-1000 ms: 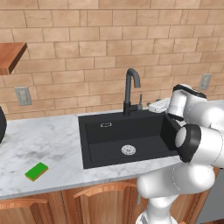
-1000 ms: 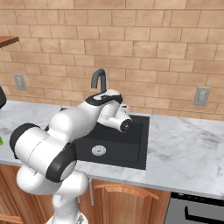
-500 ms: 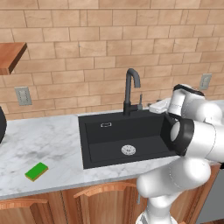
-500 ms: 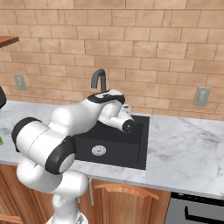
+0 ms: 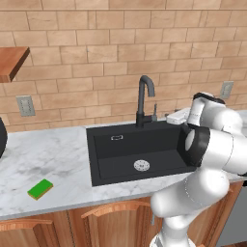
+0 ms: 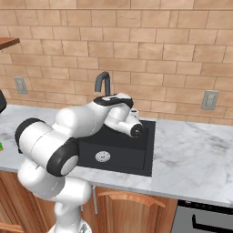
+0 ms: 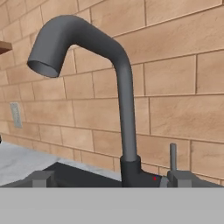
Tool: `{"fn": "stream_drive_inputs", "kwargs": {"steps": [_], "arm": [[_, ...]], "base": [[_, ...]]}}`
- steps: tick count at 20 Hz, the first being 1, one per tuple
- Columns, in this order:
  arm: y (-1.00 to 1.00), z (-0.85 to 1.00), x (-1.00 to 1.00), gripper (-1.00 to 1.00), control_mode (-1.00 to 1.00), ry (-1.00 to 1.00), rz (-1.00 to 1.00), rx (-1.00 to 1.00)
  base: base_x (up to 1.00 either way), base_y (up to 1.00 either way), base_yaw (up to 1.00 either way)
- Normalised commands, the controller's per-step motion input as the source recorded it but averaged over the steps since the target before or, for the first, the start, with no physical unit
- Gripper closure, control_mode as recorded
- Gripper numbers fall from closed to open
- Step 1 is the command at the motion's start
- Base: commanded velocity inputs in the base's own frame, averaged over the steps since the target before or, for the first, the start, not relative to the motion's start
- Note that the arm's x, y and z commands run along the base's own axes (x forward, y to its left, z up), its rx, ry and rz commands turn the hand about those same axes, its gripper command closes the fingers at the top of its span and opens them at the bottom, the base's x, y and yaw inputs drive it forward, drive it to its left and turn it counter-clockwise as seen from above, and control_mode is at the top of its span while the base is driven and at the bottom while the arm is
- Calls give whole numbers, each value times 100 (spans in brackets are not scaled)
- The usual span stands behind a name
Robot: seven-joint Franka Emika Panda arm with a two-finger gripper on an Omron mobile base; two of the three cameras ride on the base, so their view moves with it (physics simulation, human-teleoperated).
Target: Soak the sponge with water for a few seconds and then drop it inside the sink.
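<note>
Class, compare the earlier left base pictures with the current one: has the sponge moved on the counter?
No. The sponge lies at the same spot on the marble counter, left of the sink, as before.

Your sponge [image 5: 40,188], green over yellow, lies flat on the counter, well apart from the gripper [image 7: 109,181]. The black sink [image 5: 103,166] sits just below the gripper, its tap dry.

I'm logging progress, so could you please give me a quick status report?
Gripper open, empty, facing the tap. Sponge on the counter left of the sink, untouched. No water running. Nothing in the way.
</note>
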Motion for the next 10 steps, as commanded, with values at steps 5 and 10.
{"fn": "stream_drive_inputs", "kwargs": {"steps": [5,10], "arm": [[0,-18,15,-100,-100,0,0,0],[0,-31,27,-100,-100,0,0,0]], "base": [[0,0,0],[0,0,0]]}}
